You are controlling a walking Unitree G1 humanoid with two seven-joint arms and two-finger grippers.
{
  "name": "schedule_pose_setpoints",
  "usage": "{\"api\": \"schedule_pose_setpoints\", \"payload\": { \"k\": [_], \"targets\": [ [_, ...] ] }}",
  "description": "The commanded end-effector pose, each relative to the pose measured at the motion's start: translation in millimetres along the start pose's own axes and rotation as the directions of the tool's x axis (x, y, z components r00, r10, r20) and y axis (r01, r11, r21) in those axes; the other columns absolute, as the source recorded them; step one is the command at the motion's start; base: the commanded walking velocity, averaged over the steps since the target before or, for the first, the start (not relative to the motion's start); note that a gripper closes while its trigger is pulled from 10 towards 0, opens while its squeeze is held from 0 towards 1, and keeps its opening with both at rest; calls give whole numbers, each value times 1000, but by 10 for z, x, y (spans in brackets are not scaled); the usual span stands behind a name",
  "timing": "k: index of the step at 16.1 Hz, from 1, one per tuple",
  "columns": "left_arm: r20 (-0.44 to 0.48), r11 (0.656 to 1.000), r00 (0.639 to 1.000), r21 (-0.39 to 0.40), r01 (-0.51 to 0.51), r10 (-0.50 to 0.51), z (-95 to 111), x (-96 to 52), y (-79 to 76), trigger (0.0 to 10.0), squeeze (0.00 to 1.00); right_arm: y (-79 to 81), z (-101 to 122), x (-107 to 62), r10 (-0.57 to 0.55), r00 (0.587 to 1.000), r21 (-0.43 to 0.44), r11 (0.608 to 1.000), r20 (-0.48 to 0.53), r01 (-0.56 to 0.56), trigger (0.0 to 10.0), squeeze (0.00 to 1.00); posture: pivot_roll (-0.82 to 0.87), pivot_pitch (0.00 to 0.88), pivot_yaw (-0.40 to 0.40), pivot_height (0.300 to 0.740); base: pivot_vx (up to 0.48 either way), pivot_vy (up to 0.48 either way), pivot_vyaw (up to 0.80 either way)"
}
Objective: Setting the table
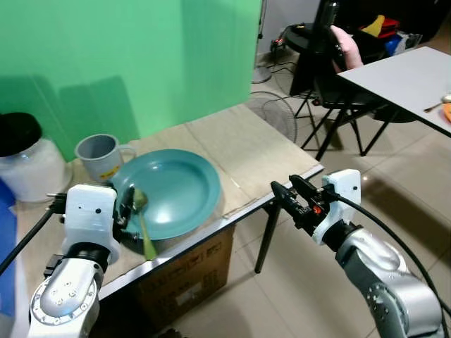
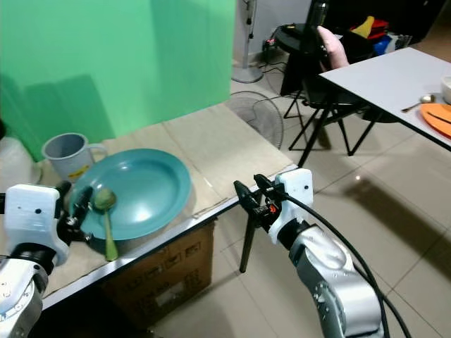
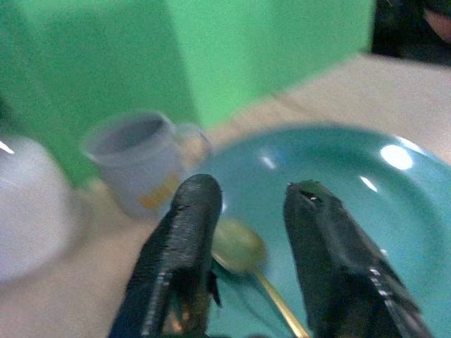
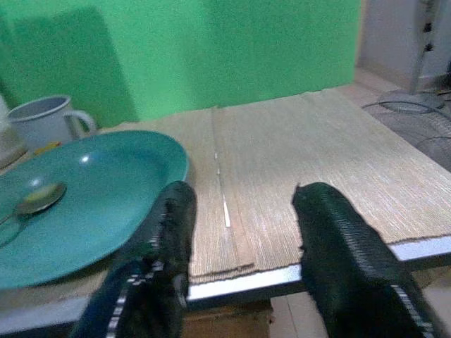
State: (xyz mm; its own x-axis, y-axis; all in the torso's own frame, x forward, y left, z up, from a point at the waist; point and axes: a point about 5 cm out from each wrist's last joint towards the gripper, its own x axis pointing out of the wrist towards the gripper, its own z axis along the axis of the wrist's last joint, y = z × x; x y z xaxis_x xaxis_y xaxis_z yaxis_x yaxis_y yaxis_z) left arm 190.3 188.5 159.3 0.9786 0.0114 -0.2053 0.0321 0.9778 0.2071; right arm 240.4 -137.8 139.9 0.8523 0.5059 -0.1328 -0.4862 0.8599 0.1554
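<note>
Left hand: the left hand [image 1: 129,205] hangs just over the near rim of the plate, its two black fingers [image 3: 184,239] apart with nothing between them.
Spoon: a spoon [image 1: 143,222] with a greenish bowl and a gold-toned handle lies straight ahead of the left hand; its bowl rests inside the plate and shows in the gap between the fingers, and its handle runs back over the near rim toward the counter edge. No finger touches it.
Plate: a teal plate [image 1: 184,189] sits on the counter directly in front of the left hand, and ahead and to the left of the right hand.
Mug: a grey mug [image 1: 99,156] with a yellow mark stands just past the far rim of the plate, beyond the left hand.
White container: a white container [image 1: 27,158] with a black lid stands well off to the left hand's left.
Right hand: the right hand [image 1: 287,193] hovers just off the near edge of the counter, a little higher than its top, fingers [image 4: 173,232] spread and holding nothing.
Counter: the counter [image 1: 246,151] carries a woven mat in front of the right hand, bare to the right of the plate.
Backdrop: a green screen [image 1: 141,56] stands behind the counter.
Under the counter: a cardboard box [image 1: 187,278] sits on the floor below the left hand.
Far side: a white table [image 1: 405,74] stands well beyond the right hand.
</note>
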Motion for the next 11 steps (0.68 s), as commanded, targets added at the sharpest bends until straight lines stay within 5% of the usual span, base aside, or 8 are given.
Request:
{"api": "schedule_pose_setpoints", "payload": {
  "k": [1,6,10,11],
  "targets": [
    [-44,1000,999,-12,19,-20,5,21,35,10000,1000,48,76,22,41,999,-8,999,6,-41,10000,1000,-13,0,-14,740,0,0,0],
    [-125,990,983,-59,125,-132,109,164,56,10000,1000,88,73,10,101,991,-56,993,-92,-106,10000,1000,-6,18,-21,740,0,0,0],
    [-354,971,905,-97,217,-238,57,158,6,10000,1000,134,86,-110,208,956,-77,971,-206,-228,10000,1000,-36,32,4,740,0,0,0],
    [-394,971,887,-98,218,-239,34,132,1,10000,906,142,95,-136,237,947,-86,962,-218,-260,10000,1000,-38,32,5,740,0,0,0]
  ]
}}
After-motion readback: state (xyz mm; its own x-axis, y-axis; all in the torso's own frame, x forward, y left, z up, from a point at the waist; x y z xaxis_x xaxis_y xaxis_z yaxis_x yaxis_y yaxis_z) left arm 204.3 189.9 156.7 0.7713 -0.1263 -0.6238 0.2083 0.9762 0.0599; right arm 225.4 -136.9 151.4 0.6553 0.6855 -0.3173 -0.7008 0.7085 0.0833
